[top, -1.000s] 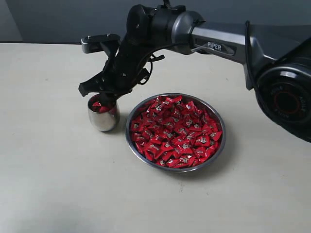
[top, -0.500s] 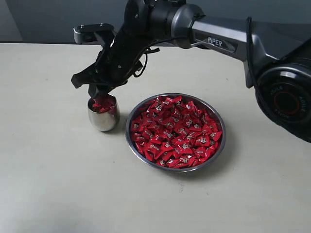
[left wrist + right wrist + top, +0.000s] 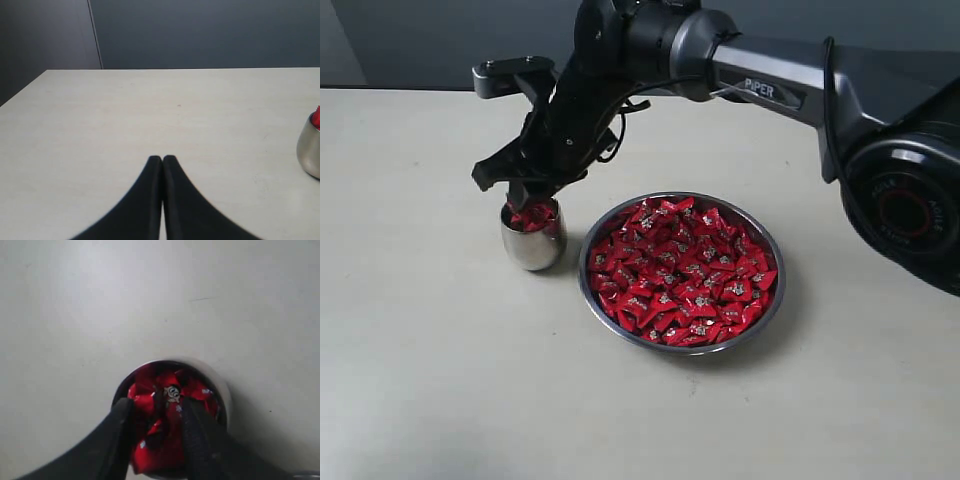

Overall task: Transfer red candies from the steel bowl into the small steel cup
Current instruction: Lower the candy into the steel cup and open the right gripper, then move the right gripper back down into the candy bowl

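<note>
The right gripper (image 3: 159, 408) is held parted directly over the small steel cup (image 3: 532, 250); the steel bowl (image 3: 682, 352) is placed just beside, rightward.

A pale cream table (image 3: 420, 380) with a smooth matte top fills most of the scene under soft, even light. Behind it stands a plain dark grey-blue wall (image 3: 210, 30), split by one vertical seam (image 3: 95, 35).

I can read only one word: PIPER label (image 3: 761, 88), white letters on a dark plate along the right arm (image 3: 820, 75). Nothing else is legible to me.
</note>
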`<state>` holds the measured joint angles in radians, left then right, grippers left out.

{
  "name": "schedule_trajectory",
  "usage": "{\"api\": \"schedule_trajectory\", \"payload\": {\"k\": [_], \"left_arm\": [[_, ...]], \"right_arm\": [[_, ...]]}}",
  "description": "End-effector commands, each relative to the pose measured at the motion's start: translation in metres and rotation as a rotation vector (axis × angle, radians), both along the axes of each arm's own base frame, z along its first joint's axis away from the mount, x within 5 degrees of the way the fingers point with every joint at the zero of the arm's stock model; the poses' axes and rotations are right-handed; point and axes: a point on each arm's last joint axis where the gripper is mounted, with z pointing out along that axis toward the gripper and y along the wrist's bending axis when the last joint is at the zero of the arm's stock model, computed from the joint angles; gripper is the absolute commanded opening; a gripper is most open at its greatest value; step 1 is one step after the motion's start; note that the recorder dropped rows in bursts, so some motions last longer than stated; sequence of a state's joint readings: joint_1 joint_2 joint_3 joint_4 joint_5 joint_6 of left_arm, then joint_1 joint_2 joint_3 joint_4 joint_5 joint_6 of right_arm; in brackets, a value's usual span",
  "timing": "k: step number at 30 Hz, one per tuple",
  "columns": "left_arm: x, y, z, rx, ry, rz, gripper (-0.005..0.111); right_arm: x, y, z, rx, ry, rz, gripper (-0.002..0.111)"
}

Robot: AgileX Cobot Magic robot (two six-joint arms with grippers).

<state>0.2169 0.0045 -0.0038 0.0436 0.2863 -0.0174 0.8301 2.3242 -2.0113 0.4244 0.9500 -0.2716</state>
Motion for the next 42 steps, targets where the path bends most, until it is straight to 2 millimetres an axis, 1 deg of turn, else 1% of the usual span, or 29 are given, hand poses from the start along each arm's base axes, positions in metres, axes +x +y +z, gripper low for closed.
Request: {"api": "schedule_trajectory", "payload": {"k": [1,7,14,17,20,25,29,30,32,35,39,42], "left_arm": [[0.000,0.000,-0.001,-0.001,-0.003,0.001,0.000],[0.000,0.000,-0.001,-0.001,-0.003,0.001,0.000],[0.000,0.000,-0.001,-0.001,-0.003,0.001,0.000],[0.000,0.000,-0.001,-0.001,-0.003,0.001,0.000],[0.000,0.000,-0.001,-0.001,-0.003,0.001,0.000],[0.000,0.000,-0.001,-0.001,-0.003,0.001,0.000],[0.000,0.000,-0.001,-0.001,-0.003,0.001,0.000],[0.000,0.000,-0.001,-0.001,-0.003,0.001,0.000],[0.000,0.000,-0.001,-0.001,-0.003,0.001,0.000],[0.000,0.000,-0.001,-0.001,-0.003,0.001,0.000],[0.000,0.000,-0.001,-0.001,-0.003,0.001,0.000],[0.000,0.000,-0.001,-0.001,-0.003,0.001,0.000]], "right_arm": [[0.002,-0.003,0.006,-0.012,-0.028,-0.003,0.032],[0.005,-0.007,0.005,-0.061,-0.053,-0.019,0.032],[0.006,-0.008,0.007,-0.066,-0.065,-0.027,0.032],[0.005,-0.008,0.011,-0.061,-0.072,-0.027,0.032],[0.006,-0.010,0.026,-0.032,-0.111,-0.033,0.032],[0.008,-0.018,0.060,-0.006,-0.231,-0.050,0.032],[0.010,-0.030,0.083,-0.042,-0.325,-0.113,0.032],[0.011,-0.033,0.088,-0.052,-0.347,-0.133,0.030],[0.013,-0.037,0.094,-0.070,-0.385,-0.149,0.022],[0.013,-0.040,0.100,-0.083,-0.422,-0.148,0.001],[0.016,-0.043,0.100,-0.072,-0.397,-0.193,-0.001],[0.020,-0.049,0.093,-0.058,-0.360,-0.220,-0.001]]}}
